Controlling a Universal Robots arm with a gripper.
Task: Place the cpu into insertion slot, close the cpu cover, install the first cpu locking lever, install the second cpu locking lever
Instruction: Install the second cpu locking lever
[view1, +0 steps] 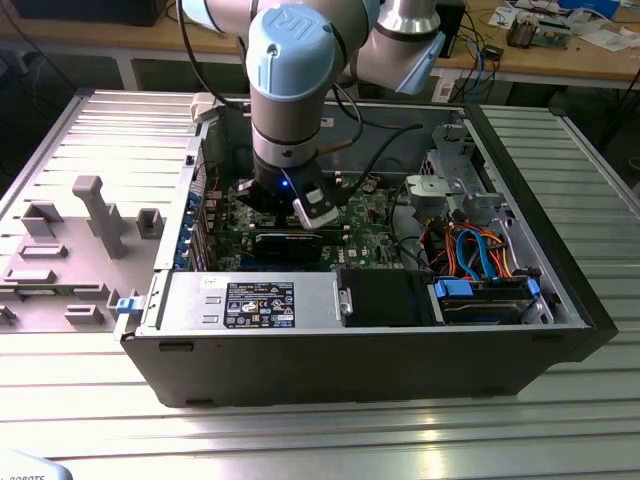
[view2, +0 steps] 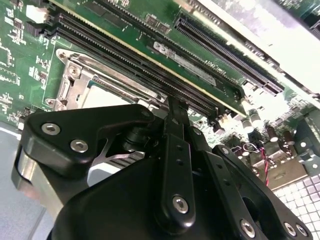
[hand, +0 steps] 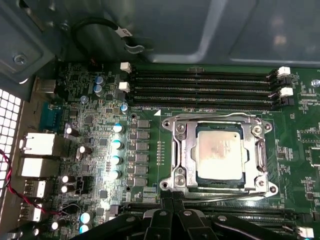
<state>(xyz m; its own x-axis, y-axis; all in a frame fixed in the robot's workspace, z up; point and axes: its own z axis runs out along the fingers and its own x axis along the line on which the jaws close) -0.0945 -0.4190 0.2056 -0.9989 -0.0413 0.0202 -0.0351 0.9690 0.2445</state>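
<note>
The cpu sits in the insertion slot with the cpu cover down around it. The gripper, clenched and empty, hovers just beside; a slight drift could scrape the memory slots.

An open black computer case lies across the middle of the frame on a ribbed metal table, with the green motherboard showing inside. The light-blue arm comes down from the top centre, its gripper low over the board. A grey fixture plate sits at the left edge.
</note>
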